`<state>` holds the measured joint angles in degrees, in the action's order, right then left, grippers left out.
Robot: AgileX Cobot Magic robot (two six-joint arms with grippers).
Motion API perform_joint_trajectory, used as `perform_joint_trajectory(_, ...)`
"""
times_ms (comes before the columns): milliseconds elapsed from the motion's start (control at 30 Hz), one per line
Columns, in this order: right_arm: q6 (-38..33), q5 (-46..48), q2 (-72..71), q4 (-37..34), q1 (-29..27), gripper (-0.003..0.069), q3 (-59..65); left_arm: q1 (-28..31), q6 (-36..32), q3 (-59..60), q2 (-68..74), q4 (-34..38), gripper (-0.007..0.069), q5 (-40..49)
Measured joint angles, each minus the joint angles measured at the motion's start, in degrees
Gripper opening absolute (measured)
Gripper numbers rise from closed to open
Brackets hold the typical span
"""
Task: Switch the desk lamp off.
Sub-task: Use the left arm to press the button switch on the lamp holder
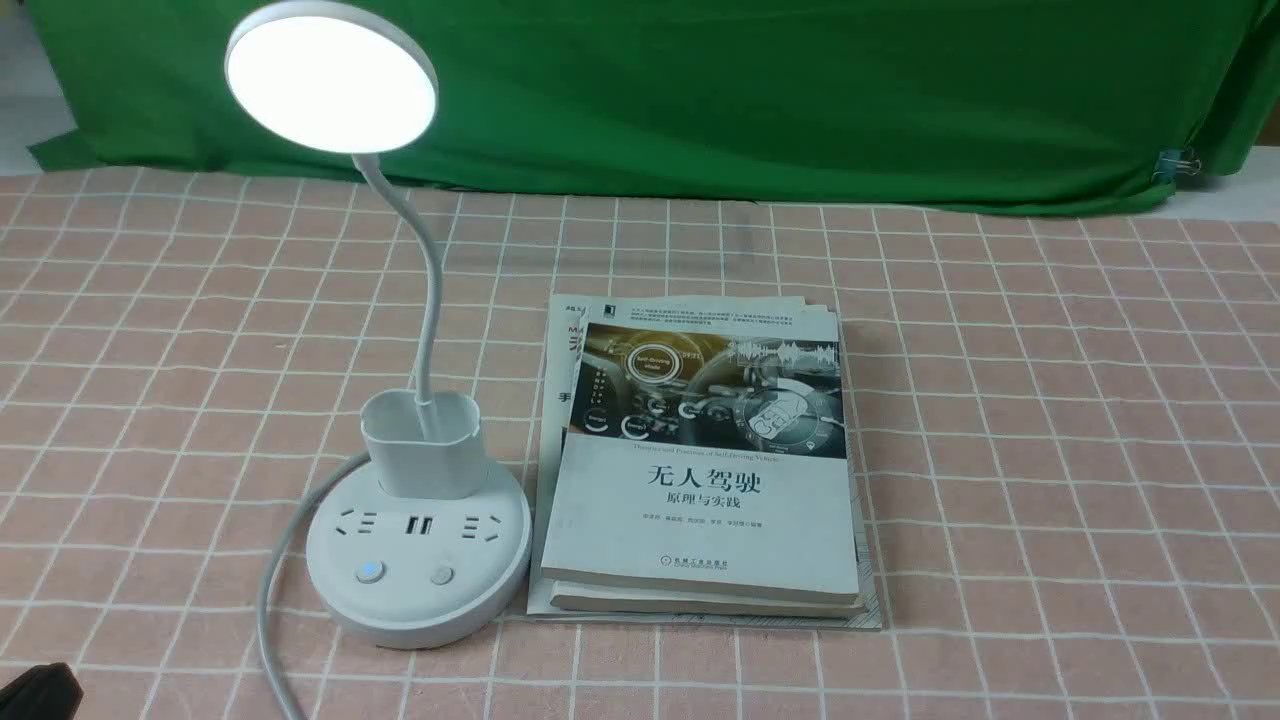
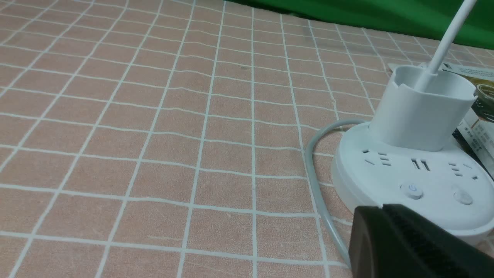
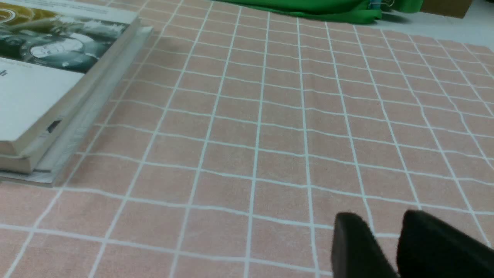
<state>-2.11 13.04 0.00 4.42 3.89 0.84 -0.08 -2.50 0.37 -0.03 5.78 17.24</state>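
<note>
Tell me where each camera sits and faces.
Front view: between the arms, facing forward over the desk lamp and books; a dark tip shows at the near left corner.
Left wrist view: on the left wrist, facing the lamp base; left tool shows.
Right wrist view: on the right wrist, facing tiled cloth; right tool shows.
Both wrist views share the books.

White desk lamp (image 1: pixel 420 560), seemingly grey cable (image 1: pixel 270 600), pinkish tablecloth (image 1: pixel 1050 450) with pale grid
</note>
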Motion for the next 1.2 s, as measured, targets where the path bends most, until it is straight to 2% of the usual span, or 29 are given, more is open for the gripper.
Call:
perform_joint_trajectory(833, 0.0, 0.0, 0.0, 0.0, 0.0, 0.0240, 0.0, 0.0, 0.0, 0.0, 0.0, 0.3, 0.0005, 0.0)
perform_joint_trajectory(933, 0.0, 0.0, 0.0, 0.0, 0.0, 0.0240, 0.0, 0.0, 0.9, 0.0, 0.0, 4.7, 0.0005, -1.3)
perform_joint_trajectory(1033, 0.0, 0.0, 0.0, 0.0, 0.0, 0.0240, 0.0, 0.0, 3.2, 0.0, 0.0, 14.4, 0.0005, -5.6)
perform_joint_trajectory(1067, 0.0, 0.0, 0.0, 0.0, 0.0, 0.0240, 0.0, 0.0, 3.9, 0.0, 0.0, 19.9, 0.0005, -8.3)
perform_joint_trajectory(1200, 0.0, 0.0, 0.0, 0.0, 0.0, 0.0240, 0.0, 0.0, 4.7, 0.0, 0.0, 30.5, 0.0005, -14.2)
